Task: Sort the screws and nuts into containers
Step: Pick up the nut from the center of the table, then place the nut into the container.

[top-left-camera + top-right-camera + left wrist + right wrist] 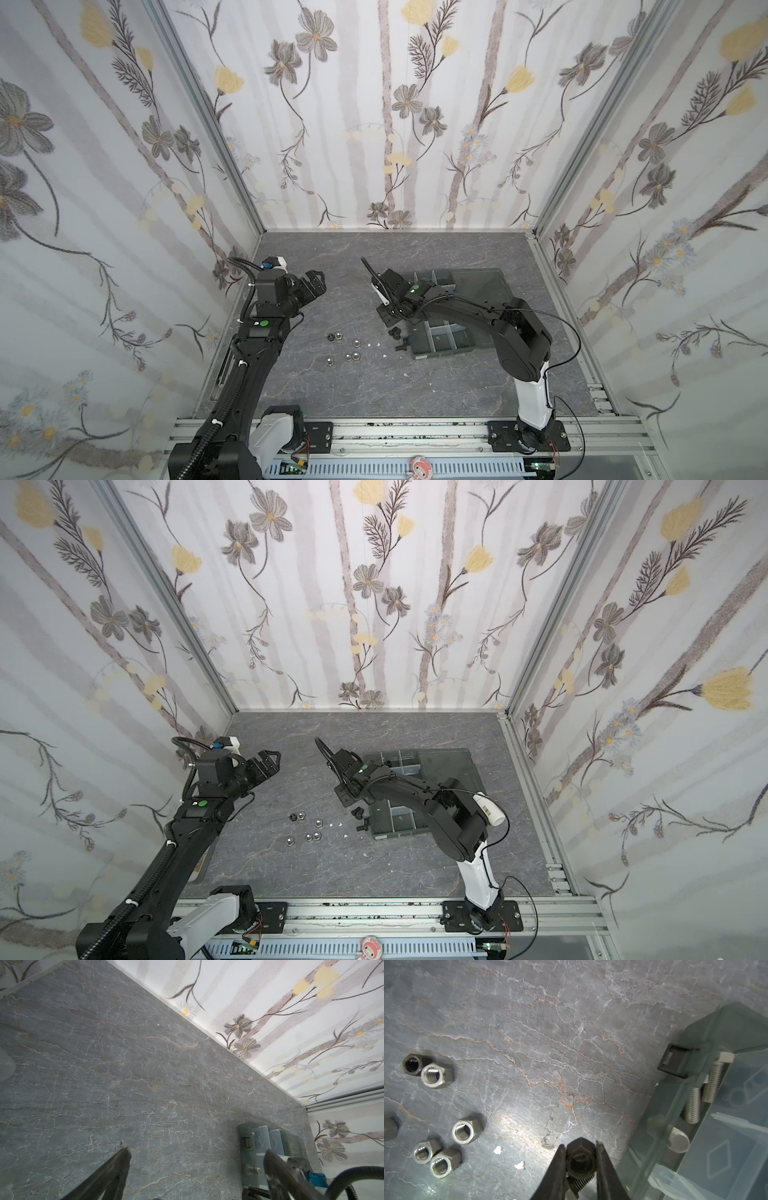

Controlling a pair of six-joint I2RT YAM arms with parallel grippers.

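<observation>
Right gripper [580, 1144] is pinched tight on a black nut [580, 1162], with its fingers [605, 1169] clamped on two opposite flats and the threaded hole facing the wrist camera. A dark threaded bit shows just behind the nut, can't tell what. Can't tell either whether the nut is clear of the table [550, 1032] or resting on it. Just beside the grip is the grey box [670, 1101], its translucent wall close to the nut. Silver screws [691, 1105] lie in the nearest compartment, so the screws look sorted. The box latch [675, 1062] sticks out on the table side. On the other side, well apart from the grip, loose nuts [467, 1130] sit clustered on the table, one black and the rest silver, mostly hole-up, two pairs touching. Two white specks [497, 1150] lie between the cluster and the gripper. In both top views the left gripper [319, 282] hangs wide open and empty over bare table, well apart from the nuts and the box [449, 352]. Handling call: the nut is small, rigid metal, light, and its smooth flats are likely slippery. Flat-to-flat is the right hold, and a corner grip would probably let it twist out. It won't break if dropped but may bounce or roll, so release it low, inside a compartment away from the screws.
</observation>
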